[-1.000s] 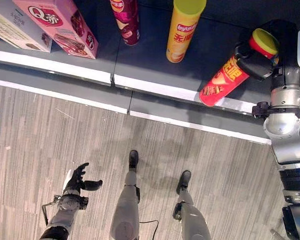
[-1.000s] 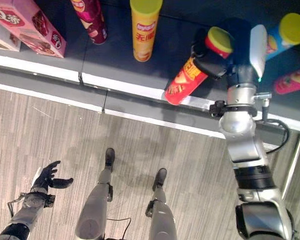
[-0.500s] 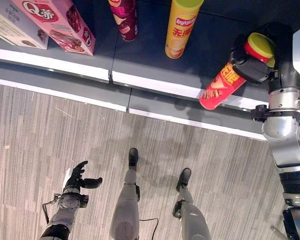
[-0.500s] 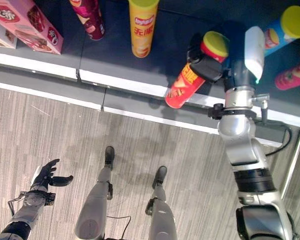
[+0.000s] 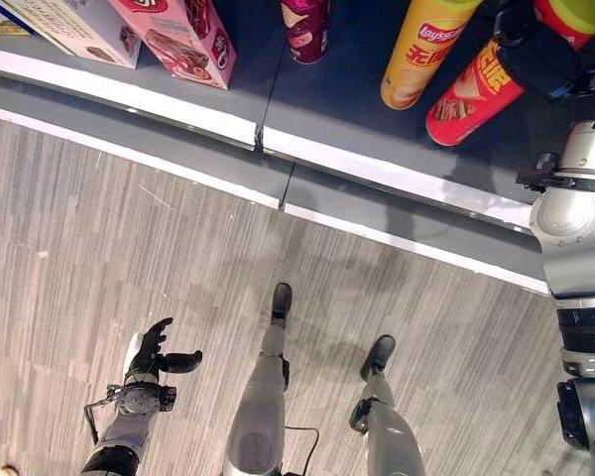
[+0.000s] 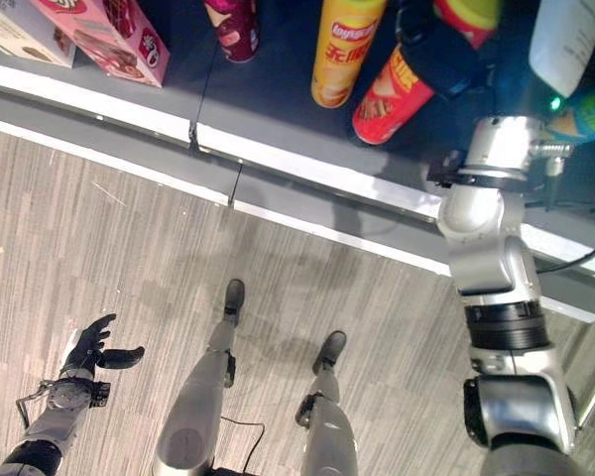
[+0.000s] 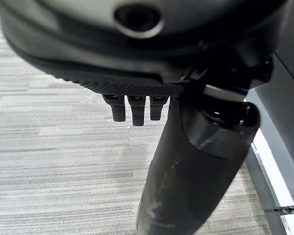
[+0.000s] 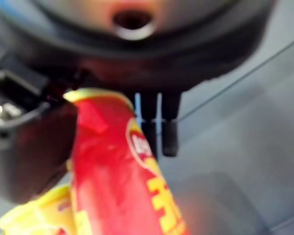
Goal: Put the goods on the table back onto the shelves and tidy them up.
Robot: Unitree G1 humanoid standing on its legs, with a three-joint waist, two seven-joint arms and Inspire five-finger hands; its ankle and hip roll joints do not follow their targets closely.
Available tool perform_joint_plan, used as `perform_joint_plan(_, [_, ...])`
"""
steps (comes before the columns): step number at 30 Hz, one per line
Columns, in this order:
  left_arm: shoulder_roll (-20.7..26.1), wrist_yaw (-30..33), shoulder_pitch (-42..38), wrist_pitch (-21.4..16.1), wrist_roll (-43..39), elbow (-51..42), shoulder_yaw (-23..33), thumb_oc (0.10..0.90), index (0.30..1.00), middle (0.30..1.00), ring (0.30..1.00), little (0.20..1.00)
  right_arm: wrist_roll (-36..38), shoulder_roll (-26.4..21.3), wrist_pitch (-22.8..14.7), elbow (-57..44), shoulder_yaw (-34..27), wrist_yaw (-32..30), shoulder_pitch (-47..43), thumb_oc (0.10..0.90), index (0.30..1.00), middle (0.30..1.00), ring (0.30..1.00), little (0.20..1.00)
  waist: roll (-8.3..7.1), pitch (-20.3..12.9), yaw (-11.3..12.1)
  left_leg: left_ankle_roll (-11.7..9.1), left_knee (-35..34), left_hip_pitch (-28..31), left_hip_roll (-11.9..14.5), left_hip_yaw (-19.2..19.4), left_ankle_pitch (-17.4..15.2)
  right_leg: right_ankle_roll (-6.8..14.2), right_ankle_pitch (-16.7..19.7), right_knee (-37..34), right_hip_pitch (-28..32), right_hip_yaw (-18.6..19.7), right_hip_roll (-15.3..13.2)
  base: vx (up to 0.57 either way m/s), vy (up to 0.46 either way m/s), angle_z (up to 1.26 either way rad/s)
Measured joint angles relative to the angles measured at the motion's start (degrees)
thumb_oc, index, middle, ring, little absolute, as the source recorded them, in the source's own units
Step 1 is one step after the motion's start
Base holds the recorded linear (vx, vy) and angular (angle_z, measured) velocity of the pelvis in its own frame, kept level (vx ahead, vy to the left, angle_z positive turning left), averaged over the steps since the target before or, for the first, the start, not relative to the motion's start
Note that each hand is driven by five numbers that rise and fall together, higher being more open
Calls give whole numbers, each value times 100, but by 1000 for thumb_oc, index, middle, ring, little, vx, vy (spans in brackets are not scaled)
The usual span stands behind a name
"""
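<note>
red can [image 5: 473, 91] tilted in right hand [image 5: 545, 61], near shelf edge [image 5: 377, 171].

Four chip cans are in view on the shelf [image 5: 357, 169]. One is a yellow can [image 5: 421, 52] at about twelve o'clock. One is a red can [image 5: 473, 94] just beside it toward one o'clock. One is a maroon can [image 5: 306, 25] toward eleven o'clock. One is a blue can [image 6: 587, 111], partly hidden at two o'clock. There are two boxes at ten o'clock: one pink box [image 5: 183, 38] and one pale box [image 5: 74, 22] beside it.
</note>
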Motion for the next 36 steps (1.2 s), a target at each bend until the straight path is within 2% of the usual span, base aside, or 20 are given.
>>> perform_joint_plan(11, [0,4,-1,-23,1,-23,-3,800,900,900,900,900,-114,-6,209,200,-193,-341,-1,400,300,300,300,300,2,1,-20,2,10,-171,-10,16,2,0,0,1,-183,-4,-12,0,0,0])
perform_joint_plan(17, [0,5,-3,-162,1,-60,-3,800,900,900,900,900,-474,-221,375,631,-213,-623,-214,400,300,300,300,300,3,2,-14,2,10,-269,-10,19,2,1,0,0,-287,-5,-15,-5,1,0])
perform_joint_plan(23, [-17,20,-2,-170,-2,-53,-3,800,900,900,900,900,-708,-306,392,605,-324,-762,-220,400,300,300,300,300,87,46,-9,3,15,-314,-14,17,2,2,0,1,-322,-21,-16,0,0,0])
perform_joint_plan(36, [-17,24,-10,-232,0,-57,-4,800,900,900,900,900,-826,-315,383,569,-349,-837,-223,400,300,300,300,300,88,45,-23,3,13,-372,-21,21,2,2,-1,1,-389,-17,-26,0,0,0])
